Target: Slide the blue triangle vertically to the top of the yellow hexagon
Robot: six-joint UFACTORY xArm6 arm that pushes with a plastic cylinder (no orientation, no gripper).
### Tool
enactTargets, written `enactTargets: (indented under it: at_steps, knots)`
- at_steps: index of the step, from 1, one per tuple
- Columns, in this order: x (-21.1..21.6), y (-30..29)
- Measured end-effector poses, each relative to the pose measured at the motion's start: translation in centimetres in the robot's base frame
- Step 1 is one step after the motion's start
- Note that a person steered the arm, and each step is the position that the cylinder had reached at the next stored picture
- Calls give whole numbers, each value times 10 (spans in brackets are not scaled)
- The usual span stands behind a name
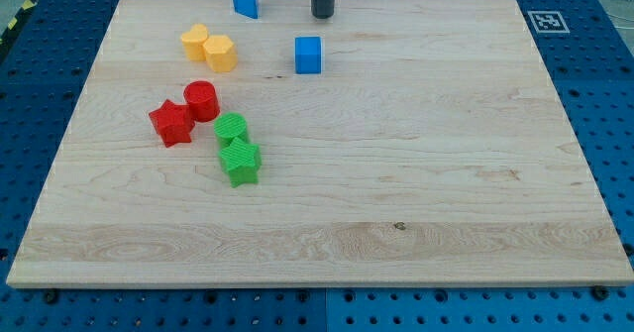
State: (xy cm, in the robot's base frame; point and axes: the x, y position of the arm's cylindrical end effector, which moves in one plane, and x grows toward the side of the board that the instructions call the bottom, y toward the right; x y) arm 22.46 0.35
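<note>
**A:** Where was my tip (323, 15)? And no fingers on this rig, right?

**B:** Right, just a bare rod, so nothing to open, close or grip with. Tip sat near the view's top edge of the surface (396, 203), to the view's right of the blue triangle (246, 0), clear gap between them. Blue cube (308, 55) was below the tip, also apart from it.

**A:** Target?

**B:** Yellow hexagon (220, 53), below and slightly left of the triangle, touching a second yellow block (195, 42) whose shape I couldn't make out. Triangle was already toward the view's top of the pair, offset a bit right.

**A:** How would the triangle handle?

**B:** My read: small, rigid, light, slides easily on wood. No grasp possible, push only. Sloped sides would make it spin if contact was off-centre, so press on a flat face, near the middle. It sat close to the board's top edge; a careless shove could send it off.

**A:** Clutter?

**B:** Red star (170, 123), red cylinder (201, 100) and two green blocks (237, 146), all lower left, well apart.
</note>
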Motion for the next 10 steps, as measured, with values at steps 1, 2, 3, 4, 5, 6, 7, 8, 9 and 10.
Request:
enactTargets:
  at_steps: [1, 2, 3, 4, 5, 6, 7, 8, 9, 10]
  knots:
    - [-6, -14]
    - [-6, -34]
    - [-7, -55]
    - [-24, -74]
    - [-33, -82]
    - [-33, -89]
    - [-33, -97]
    - [-22, -97]
    - [-4, -96]
    - [9, -83]
